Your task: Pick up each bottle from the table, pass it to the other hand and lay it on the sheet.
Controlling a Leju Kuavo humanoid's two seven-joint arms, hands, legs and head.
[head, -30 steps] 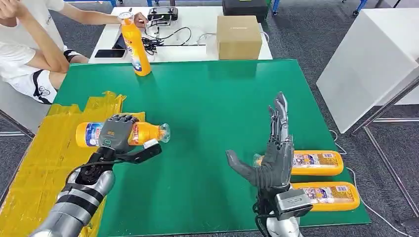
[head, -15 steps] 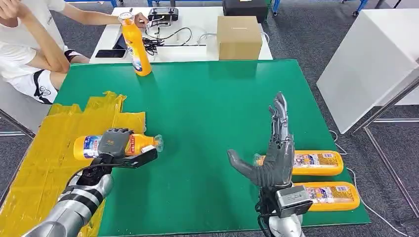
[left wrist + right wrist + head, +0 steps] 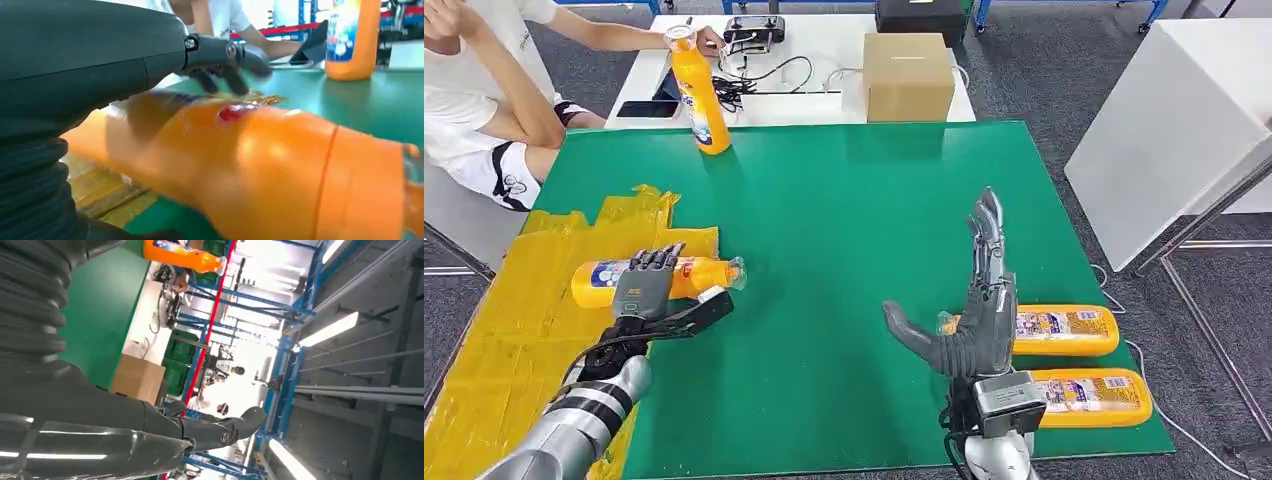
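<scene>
An orange bottle (image 3: 686, 277) (image 3: 260, 165) lies on its side, its body on the yellow sheet (image 3: 514, 320) and its clear cap over the green table (image 3: 844, 200). My left hand (image 3: 652, 295) hovers over its label with fingers (image 3: 220, 55) stretched out straight and the thumb spread beside it, not closed around it. My right hand (image 3: 979, 315) (image 3: 200, 432) stands upright and open, holding nothing. Just right of it lie two more orange bottles, one (image 3: 1064, 330) above the other (image 3: 1089, 395). A fourth bottle (image 3: 699, 90) (image 3: 350, 40) (image 3: 182, 255) stands at the far left edge.
A seated person at the far left rests a hand behind the standing bottle. Behind the green table, a white table holds a cardboard box (image 3: 907, 75), cables and a phone. A white cabinet (image 3: 1174, 120) stands to the right.
My left hand has carried the bottle down and left onto the sheet, and its fingers have straightened off it. The right hand has barely moved.
</scene>
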